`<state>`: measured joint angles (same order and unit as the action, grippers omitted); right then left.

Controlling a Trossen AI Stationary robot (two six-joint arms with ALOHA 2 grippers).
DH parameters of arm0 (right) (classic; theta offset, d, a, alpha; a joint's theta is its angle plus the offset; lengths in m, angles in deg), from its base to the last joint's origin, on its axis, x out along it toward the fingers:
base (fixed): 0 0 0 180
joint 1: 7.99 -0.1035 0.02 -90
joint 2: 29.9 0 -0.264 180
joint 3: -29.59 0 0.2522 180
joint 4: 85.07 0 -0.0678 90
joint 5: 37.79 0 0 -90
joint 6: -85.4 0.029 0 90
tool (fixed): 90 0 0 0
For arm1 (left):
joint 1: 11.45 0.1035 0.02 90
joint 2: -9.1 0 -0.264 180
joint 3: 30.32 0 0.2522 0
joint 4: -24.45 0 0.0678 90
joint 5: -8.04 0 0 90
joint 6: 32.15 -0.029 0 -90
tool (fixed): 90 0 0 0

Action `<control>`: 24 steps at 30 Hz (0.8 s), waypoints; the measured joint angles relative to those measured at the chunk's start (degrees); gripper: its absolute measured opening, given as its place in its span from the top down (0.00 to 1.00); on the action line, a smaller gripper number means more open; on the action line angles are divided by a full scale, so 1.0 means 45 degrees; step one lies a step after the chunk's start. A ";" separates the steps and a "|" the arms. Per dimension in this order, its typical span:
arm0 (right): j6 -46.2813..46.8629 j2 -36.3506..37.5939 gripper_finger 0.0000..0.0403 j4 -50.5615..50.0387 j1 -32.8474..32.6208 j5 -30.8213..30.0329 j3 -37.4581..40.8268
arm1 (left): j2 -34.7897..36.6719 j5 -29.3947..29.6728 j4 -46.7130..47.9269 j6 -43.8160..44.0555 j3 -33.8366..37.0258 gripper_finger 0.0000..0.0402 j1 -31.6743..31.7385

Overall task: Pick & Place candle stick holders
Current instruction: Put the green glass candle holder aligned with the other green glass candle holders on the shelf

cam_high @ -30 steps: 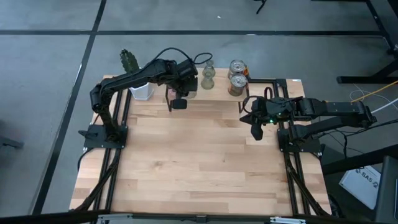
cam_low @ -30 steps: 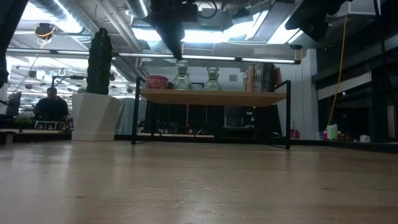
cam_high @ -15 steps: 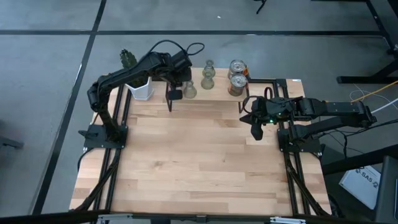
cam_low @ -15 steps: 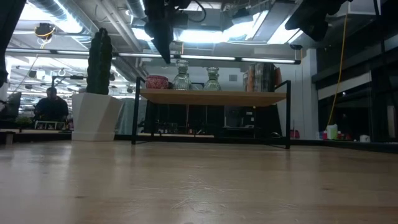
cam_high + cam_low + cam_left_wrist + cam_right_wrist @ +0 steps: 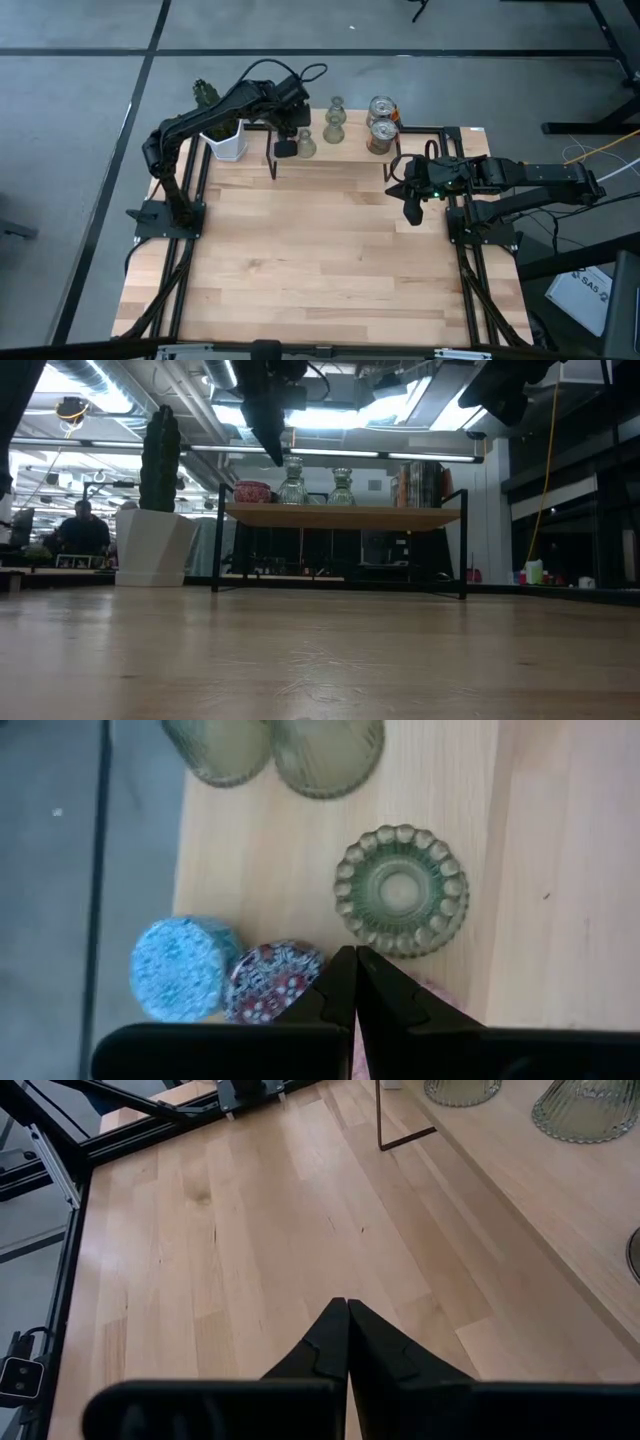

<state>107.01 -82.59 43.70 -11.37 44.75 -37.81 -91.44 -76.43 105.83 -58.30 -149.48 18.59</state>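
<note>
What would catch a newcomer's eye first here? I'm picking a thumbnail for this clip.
Probably the left pincer, shut, poised over the raised shelf at the table's far edge, above a cluster of things: a blue speckled tin, a dark speckled one beside it, and an olive-green flared candle stick holder seen from above. Next, the white pot with a cactus at the far left corner. The right pincer, shut, waits at the table's right side.
</note>
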 joint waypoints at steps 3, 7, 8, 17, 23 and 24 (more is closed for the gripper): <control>0.0005 -0.0001 0.98 0.0000 0.0005 0.0005 0.0000 | -0.0075 -0.0225 -0.0027 -0.0044 0.0005 1.00 -0.0008; 0.0005 -0.0005 0.98 0.0000 0.0003 0.0005 0.0000 | -0.0172 -0.0651 -0.0043 -0.0085 0.0005 1.00 -0.0093; 0.0005 -0.0001 0.98 0.0001 0.0004 0.0008 0.0000 | -0.0196 -0.0804 -0.0100 -0.0104 0.0005 1.00 -0.0127; 0.0005 -0.0002 0.98 0.0000 0.0005 0.0036 0.0000 | -0.0351 -0.1115 -0.1085 -0.0126 0.0005 1.00 -0.0434; 0.0005 -0.0003 0.98 0.0000 0.0005 0.0034 0.0000 | -0.0351 -0.1563 -0.1758 -0.0053 0.0005 1.00 -0.0515; 0.0005 -0.0005 0.98 0.0000 0.0005 0.0034 0.0000 | -0.0351 -0.1719 -0.1757 -0.0029 0.0005 1.00 -0.0515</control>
<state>107.03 -82.61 43.70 -11.34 44.90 -37.81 -93.02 -84.17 97.92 -58.43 -149.46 16.28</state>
